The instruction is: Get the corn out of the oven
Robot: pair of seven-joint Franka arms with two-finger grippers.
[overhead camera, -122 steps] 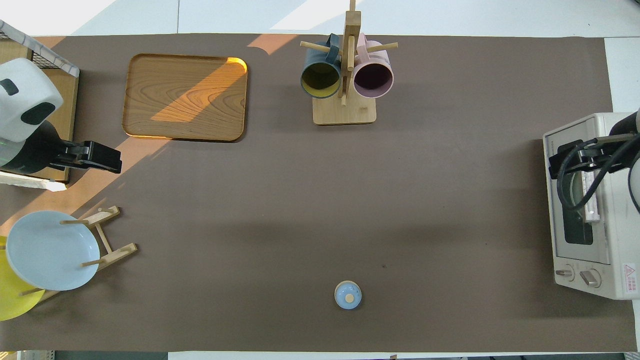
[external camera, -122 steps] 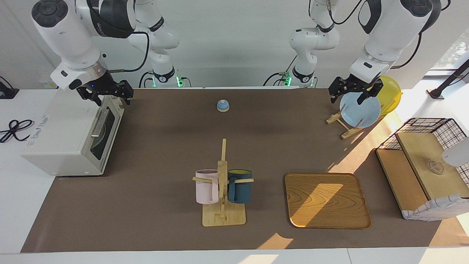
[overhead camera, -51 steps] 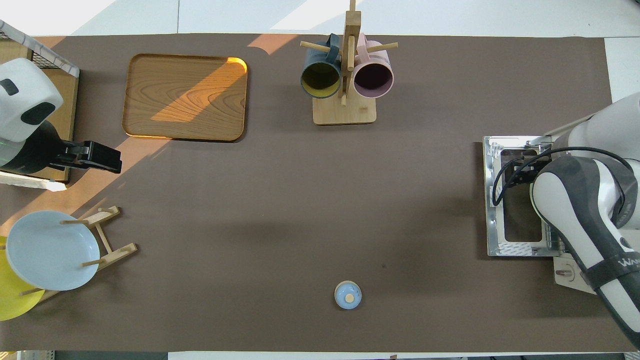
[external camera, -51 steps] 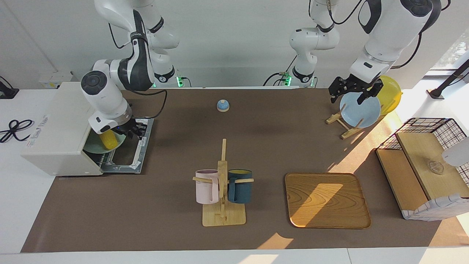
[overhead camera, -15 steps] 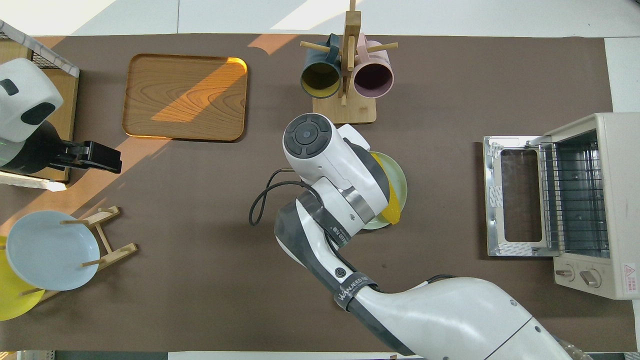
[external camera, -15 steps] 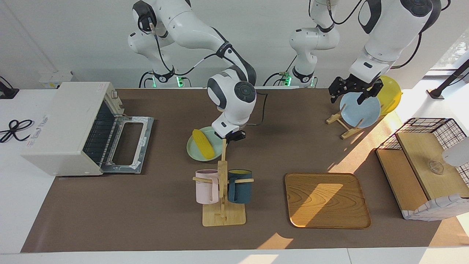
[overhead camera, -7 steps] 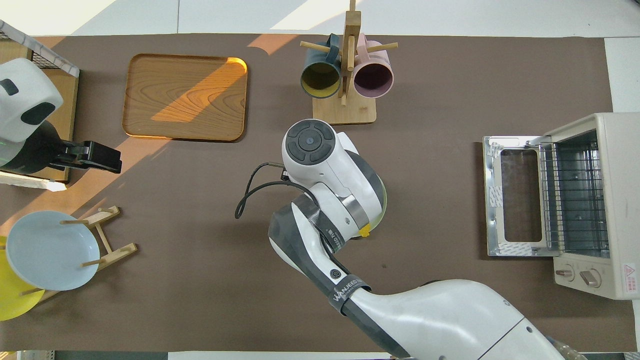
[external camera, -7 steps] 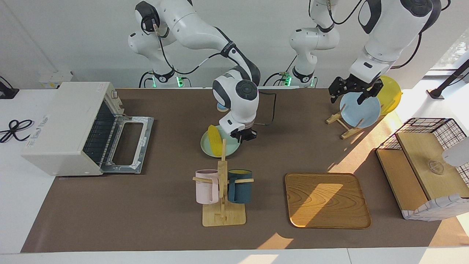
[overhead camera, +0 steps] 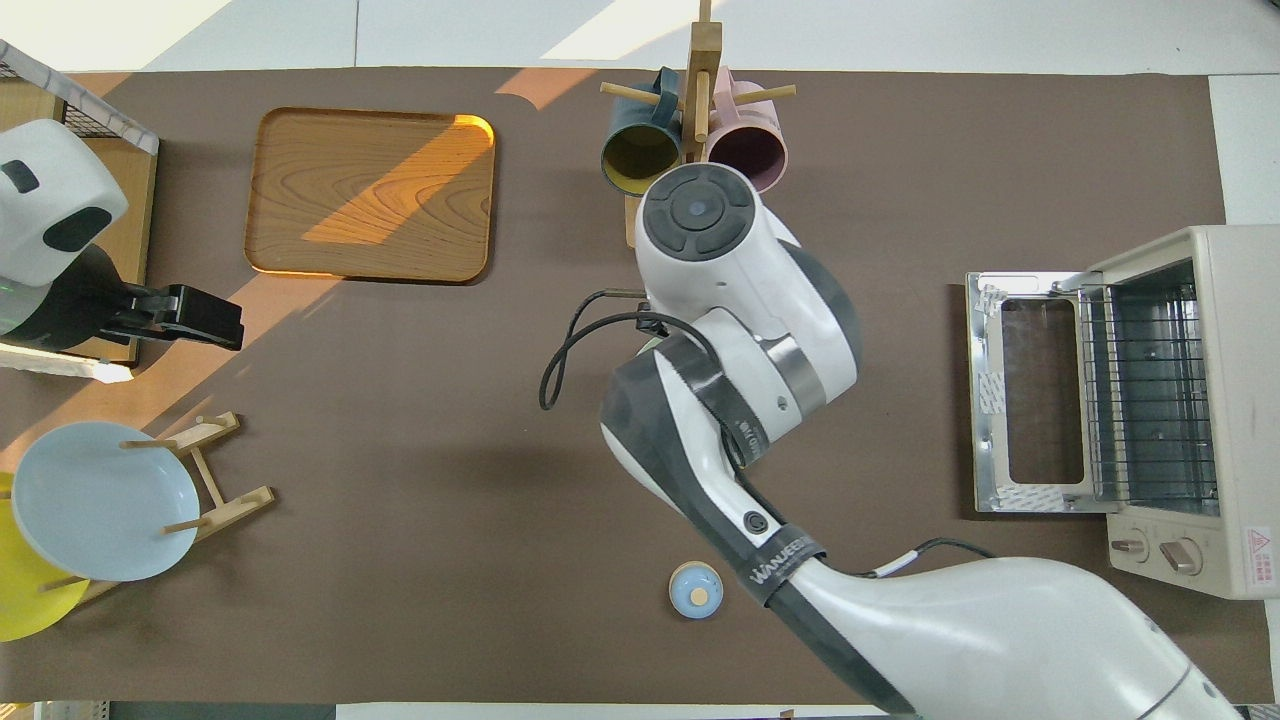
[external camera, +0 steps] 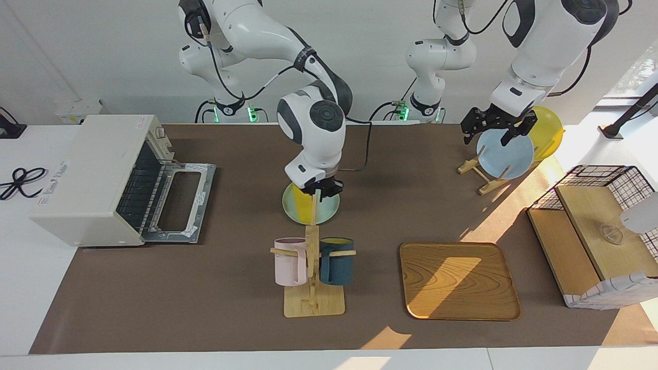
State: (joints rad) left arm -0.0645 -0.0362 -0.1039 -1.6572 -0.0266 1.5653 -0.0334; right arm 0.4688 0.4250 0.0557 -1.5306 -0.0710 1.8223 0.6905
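- Nearest the robots: small blue bell [overhead camera: 695, 590], untouched.
- Toward the left arm's end: wooden rack [external camera: 480, 174] holding 2 plates on edge, 1 pale blue [external camera: 506, 154], 1 yellow [external camera: 547, 128]. Left gripper [external camera: 491, 134] hangs over the rack, jaws apart, nothing in them. This arm waits.
- Toward the right arm's end: the oven [external camera: 92, 174], door [external camera: 180, 200] folded flat onto the table, wire rack bare. No corn inside.
- Mid-table: green plate [external camera: 324, 210] lying flat, the corn [external camera: 297, 198] on it, only part showing below the right arm's wrist. Right gripper [external camera: 321, 191] sits low over the plate's rim. Whether it pinches the rim or has let go, I cannot tell. From overhead the arm hides plate and corn alike.
- Judgement: corn rides on the plate so the gripper handles a firm rim, not a slick cob. The spot is open table, just nearer the robots than the mug stand [external camera: 312, 288]. Removal looks done, save perhaps for releasing the plate.
- Farther out: 2 mugs on that stand, wooden tray [external camera: 457, 280], wire basket [external camera: 601, 177].
- Writing: arm band reads roughly "WANJEED" [overhead camera: 775, 565]. Oven's top label and red warning sticker [overhead camera: 1260, 555] unreadable.
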